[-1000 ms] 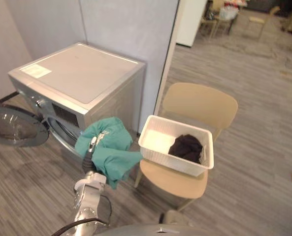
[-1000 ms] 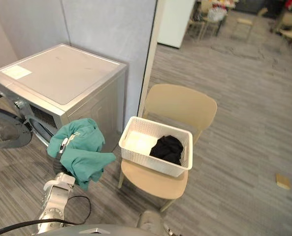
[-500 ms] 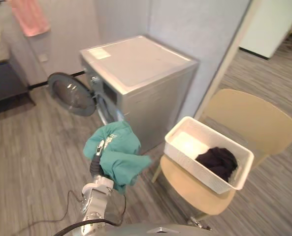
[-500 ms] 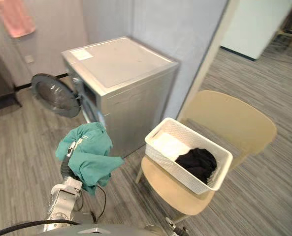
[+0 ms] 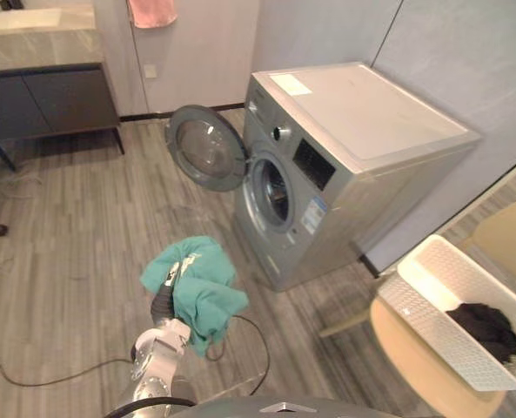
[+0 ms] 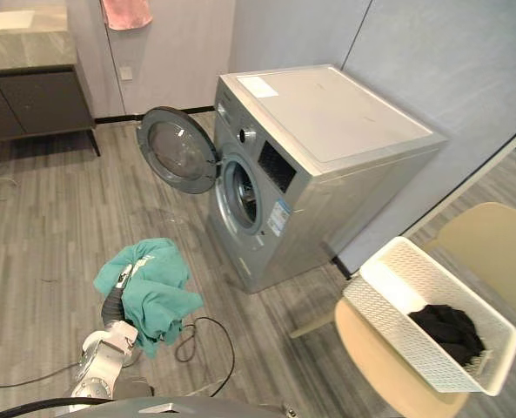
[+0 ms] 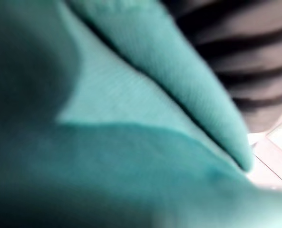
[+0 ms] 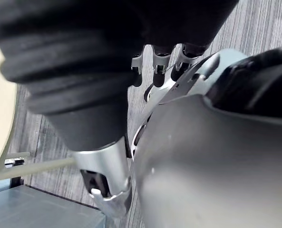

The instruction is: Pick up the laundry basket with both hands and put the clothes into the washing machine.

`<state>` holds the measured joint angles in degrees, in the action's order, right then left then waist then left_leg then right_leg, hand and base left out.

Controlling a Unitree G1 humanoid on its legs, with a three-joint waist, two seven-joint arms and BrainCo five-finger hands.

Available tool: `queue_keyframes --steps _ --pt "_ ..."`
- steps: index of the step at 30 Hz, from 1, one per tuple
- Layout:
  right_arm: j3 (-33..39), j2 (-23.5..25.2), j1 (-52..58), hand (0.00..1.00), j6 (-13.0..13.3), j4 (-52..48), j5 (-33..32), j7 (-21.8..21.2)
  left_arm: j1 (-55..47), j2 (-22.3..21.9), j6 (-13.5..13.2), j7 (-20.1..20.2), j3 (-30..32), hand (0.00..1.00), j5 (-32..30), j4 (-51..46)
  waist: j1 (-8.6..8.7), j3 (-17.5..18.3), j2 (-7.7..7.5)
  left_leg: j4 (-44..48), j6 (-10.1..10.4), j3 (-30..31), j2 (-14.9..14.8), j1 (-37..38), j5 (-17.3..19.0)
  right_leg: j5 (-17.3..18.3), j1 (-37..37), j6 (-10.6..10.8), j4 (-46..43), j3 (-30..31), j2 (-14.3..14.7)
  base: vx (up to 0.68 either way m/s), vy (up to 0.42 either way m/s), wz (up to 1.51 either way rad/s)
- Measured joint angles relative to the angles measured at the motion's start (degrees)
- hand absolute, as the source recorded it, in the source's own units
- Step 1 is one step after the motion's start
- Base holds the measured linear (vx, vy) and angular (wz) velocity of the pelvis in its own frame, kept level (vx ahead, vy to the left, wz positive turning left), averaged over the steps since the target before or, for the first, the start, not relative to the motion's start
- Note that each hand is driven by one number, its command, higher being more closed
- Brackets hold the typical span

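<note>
View has swung left since a moment ago; nothing itself has shifted. Washing machine (image 5: pixel 345 165) now shows its front, door (image 5: pixel 205 148) open, so loading looks next. Teal garment (image 5: pixel 197 283) drapes the raised left hand (image 5: pixel 162 305); fingers buried in cloth, cannot tell. Right hand (image 8: pixel 157 71) idle, fingers relaxed. Laundry basket (image 6: pixel 405 340) on chair (image 6: pixel 371 366), dark garment (image 6: pixel 445 326) inside, well apart from the machine.

garment (image 6: pixel 149 292) teal | washing machine (image 6: pixel 327 109) silver | basket (image 6: pixel 404 280) white, lattice | clothes (image 6: pixel 447 331) black | chair (image 6: pixel 492 248) beige | towel (image 6: pixel 125 10) pink
</note>
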<state>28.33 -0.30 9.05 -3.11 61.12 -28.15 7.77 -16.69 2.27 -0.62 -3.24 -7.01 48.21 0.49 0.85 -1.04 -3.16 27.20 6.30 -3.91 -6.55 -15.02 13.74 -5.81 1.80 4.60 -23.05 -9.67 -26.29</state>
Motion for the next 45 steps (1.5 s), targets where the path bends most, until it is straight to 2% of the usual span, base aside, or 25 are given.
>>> queue_keyframes --steps 1,2,3,4,5,6,8,10,13,14,15,17,19,22,24,27,33,36,37,38,39,42,43,44,45 --pt "0.0 -0.2 0.3 0.0 0.4 -1.2 -0.9 0.0 0.2 0.2 0.0 0.1 0.0 1.0 0.0 0.0 0.26 -0.5 1.43 -3.1 -1.6 -0.4 1.5 1.9 -0.8 -6.1 2.9 -6.3 -3.5 0.4 -1.2 0.09 0.345 0.07" --pt "0.0 -0.1 0.8 0.0 0.5 -2.2 -1.1 0.0 0.1 0.3 -0.1 0.1 0.1 1.0 -0.1 0.0 0.38 -0.6 1.58 -5.0 -2.4 -0.8 2.1 3.7 -1.5 -8.9 4.6 -9.5 -5.3 1.2 -1.8 0.18 0.275 -0.01" --pt "0.0 0.1 1.1 0.0 0.7 -3.8 -1.3 0.0 -0.2 0.8 -0.5 0.0 0.7 1.0 -0.1 0.0 0.63 -1.1 1.87 -8.3 -4.1 -1.0 2.9 6.1 -3.1 -6.5 8.6 -12.5 -13.2 3.4 -1.3 0.19 0.226 -0.04" --pt "-0.2 0.4 1.0 0.0 0.8 -4.2 -1.3 0.0 -0.6 1.1 -0.8 -0.3 1.3 1.0 -0.3 0.1 1.33 -1.4 1.83 -10.9 -4.5 -1.2 3.4 8.3 -4.3 1.6 11.6 -9.9 -22.0 4.5 1.2 0.19 0.186 -0.02" --pt "-0.2 0.6 1.0 0.0 0.8 -4.5 -1.3 0.0 -0.6 1.2 -1.0 -0.3 1.3 1.0 -0.7 0.1 1.43 -2.0 1.77 -12.1 -4.7 -1.3 3.6 9.8 -4.6 5.1 12.3 -9.3 -24.8 4.4 3.1 0.15 0.136 -0.08" --pt "-0.2 1.5 1.3 0.0 0.9 -5.8 -1.3 0.0 -0.6 1.1 -1.4 -0.3 0.9 1.0 -1.1 0.1 1.37 -3.5 1.74 -13.6 -5.2 -2.1 3.6 12.9 -4.3 11.8 13.2 -7.5 -28.7 4.3 7.7 0.13 0.068 -0.21" --pt "-1.2 2.3 2.1 0.0 1.0 -8.5 -1.6 -0.1 -1.0 0.7 -1.6 -0.2 -1.0 1.0 -1.2 0.0 1.43 -4.1 1.69 -14.4 -5.1 -4.7 3.4 15.8 -2.8 19.1 16.6 -5.7 -30.4 0.7 14.5 0.13 -0.003 -0.5" --pt "-1.2 2.6 2.0 0.0 1.2 -9.8 -1.9 -0.1 -0.8 -0.6 -1.4 -0.1 -2.9 1.0 -1.2 -0.1 1.58 -4.6 2.0 -14.5 -4.4 -7.7 2.3 17.9 -1.1 22.0 17.4 -4.5 -24.5 -6.6 16.8 0.17 -0.114 -0.64" --pt "-0.9 2.9 2.3 0.0 1.1 -10.5 -1.8 -0.1 0.0 -2.6 -1.0 0.2 -5.0 1.0 -1.2 -0.3 2.38 -4.6 2.48 -14.7 -2.8 -10.5 0.1 19.5 0.6 22.0 17.9 -4.0 -14.6 -12.6 17.3 0.23 -0.164 -0.26" --pt "-0.4 3.2 2.9 0.0 0.7 -10.6 -1.5 0.3 0.9 -3.6 -0.4 0.5 -6.3 1.0 -1.2 -1.4 3.12 -4.5 2.5 -15.3 -0.8 -10.2 -1.4 20.3 1.8 18.2 17.3 -4.9 -8.5 -13.3 16.7 0.48 -0.301 0.09" --pt "0.2 3.2 3.9 0.0 0.5 -10.5 -1.3 0.4 1.4 -4.6 -0.2 0.9 -6.9 1.0 -1.2 -2.0 3.02 -4.4 2.93 -15.2 0.1 -10.0 -3.4 21.6 2.9 18.5 15.7 -7.4 -8.4 -15.2 18.3 0.44 -0.271 0.18" --pt "0.0 2.4 4.9 0.0 0.7 -10.6 -1.2 0.5 2.7 -5.3 0.3 1.2 -8.6 1.0 -1.2 -2.1 3.56 -4.4 4.92 -11.0 -0.2 -9.6 -6.4 22.0 3.1 21.7 12.8 -8.0 -8.7 -18.0 20.0 0.53 -0.298 0.43" --pt "1.1 2.1 4.8 0.0 0.6 -10.7 -1.2 0.6 2.8 -5.6 0.6 2.2 -9.3 1.0 -1.2 -3.6 3.33 -5.0 6.17 11.3 -1.0 -7.9 -9.8 18.0 1.1 23.8 5.9 -8.5 -7.7 -18.4 22.5 0.62 -0.299 0.31" --pt "-0.5 0.9 4.0 0.0 0.8 -11.5 -1.2 1.2 2.1 -5.6 0.5 2.6 -8.5 1.0 -1.1 -7.0 1.64 -4.4 7.11 35.3 -3.4 -6.5 -10.9 10.1 -2.3 24.0 0.1 -8.6 -3.7 -16.5 24.9 0.28 -0.089 -0.2" --pt "-1.5 0.9 2.8 0.0 0.7 -13.2 -1.3 1.2 2.0 -5.7 0.1 2.6 -7.6 1.0 -1.1 -8.0 0.24 -4.4 7.04 39.9 -3.3 -6.9 -10.7 5.7 -2.2 24.0 -2.2 -8.5 -1.1 -14.0 25.5 0.25 -0.043 -0.6" --pt "-4.4 0.8 0.7 0.0 0.8 -15.2 -1.7 1.2 1.2 -5.7 0.0 2.0 -5.9 1.0 -1.0 -8.1 -1.33 -4.7 6.19 33.8 -4.6 -3.9 -11.3 0.1 -1.1 23.9 -4.0 -7.7 0.7 -8.6 25.8 0.2 0.055 -0.87" --pt "-7.8 0.8 -0.6 0.0 1.4 -15.1 -1.2 1.2 -0.5 -5.6 0.2 0.8 -5.4 1.0 -1.0 -5.7 -1.54 -4.0 3.35 -0.4 -5.5 15.1 -13.9 0.4 -3.0 26.9 -1.3 -1.9 -3.1 4.8 23.2 0.21 0.246 -1.14" --pt "-7.8 0.4 1.3 0.0 1.3 -15.0 -0.2 1.4 -0.5 -5.6 0.2 0.9 -6.2 1.0 -1.0 -3.5 -0.72 -2.7 3.53 -7.7 -0.3 17.9 -12.3 2.0 -7.6 29.3 -0.6 3.4 -4.8 9.8 19.7 0.25 0.6 -0.77" --pt "-7.7 0.1 1.9 0.0 1.3 -14.9 0.4 1.4 -1.0 -5.6 0.2 0.9 -6.6 1.0 -1.1 -3.4 -1.48 -1.8 4.6 -7.7 5.4 15.6 -12.2 2.7 -9.4 29.8 -0.6 5.4 -4.8 12.2 19.1 0.27 0.717 -0.81" --pt "-7.4 2.2 1.7 0.0 0.8 -13.9 1.0 1.5 -1.2 -4.0 0.2 0.9 -5.5 1.0 -1.1 -3.2 -1.57 -0.9 0.9 -4.0 7.2 10.9 -9.7 2.8 -4.9 30.2 -0.8 7.6 -4.4 15.3 15.3 0.25 0.655 -0.69" --pt "-8.6 3.5 2.4 0.0 -0.2 -12.1 1.1 1.0 -1.2 -2.7 0.0 0.6 -4.6 1.0 -1.1 -3.1 -0.57 0.1 -1.37 -0.3 5.5 9.2 -6.3 1.0 -3.6 26.9 -1.5 8.3 -2.0 16.6 12.0 0.24 0.612 -0.33" --pt "-9.0 4.0 1.9 0.0 -0.2 -13.1 0.8 0.9 -0.1 -1.1 -0.5 0.4 -4.6 1.0 -2.0 -3.5 -1.53 0.4 -1.69 3.5 2.3 3.1 -4.7 1.8 -0.6 14.4 0.8 4.9 -0.6 20.6 9.6 0.16 0.641 -0.6" --pt "-9.0 4.1 1.5 0.0 0.0 -13.1 0.8 0.9 -0.1 -0.9 -0.6 0.4 -4.4 1.0 -2.5 -3.5 -1.96 0.4 -1.53 3.2 1.6 1.1 -4.7 2.7 -0.2 11.9 2.5 3.1 -1.7 21.7 9.5 0.07 0.54 -1.27" --pt "-8.8 4.1 1.5 0.0 0.4 -13.8 0.8 0.9 0.0 -0.9 -0.6 0.4 -4.4 1.0 -3.5 -3.7 -2.34 0.2 -1.02 1.5 0.6 -2.7 -4.3 5.0 0.3 6.7 5.9 -1.7 -4.4 21.5 8.8 0.05 0.508 -1.19" --pt "-8.7 3.9 1.3 0.0 0.6 -15.0 0.9 0.9 0.0 -0.9 -0.6 0.3 -4.4 1.0 -3.6 -3.9 -2.4 -0.2 -0.47 -0.5 -0.3 -4.9 -4.1 7.1 0.7 2.3 8.4 -4.6 -6.8 20.5 8.5 0.02 0.54 -1.3"
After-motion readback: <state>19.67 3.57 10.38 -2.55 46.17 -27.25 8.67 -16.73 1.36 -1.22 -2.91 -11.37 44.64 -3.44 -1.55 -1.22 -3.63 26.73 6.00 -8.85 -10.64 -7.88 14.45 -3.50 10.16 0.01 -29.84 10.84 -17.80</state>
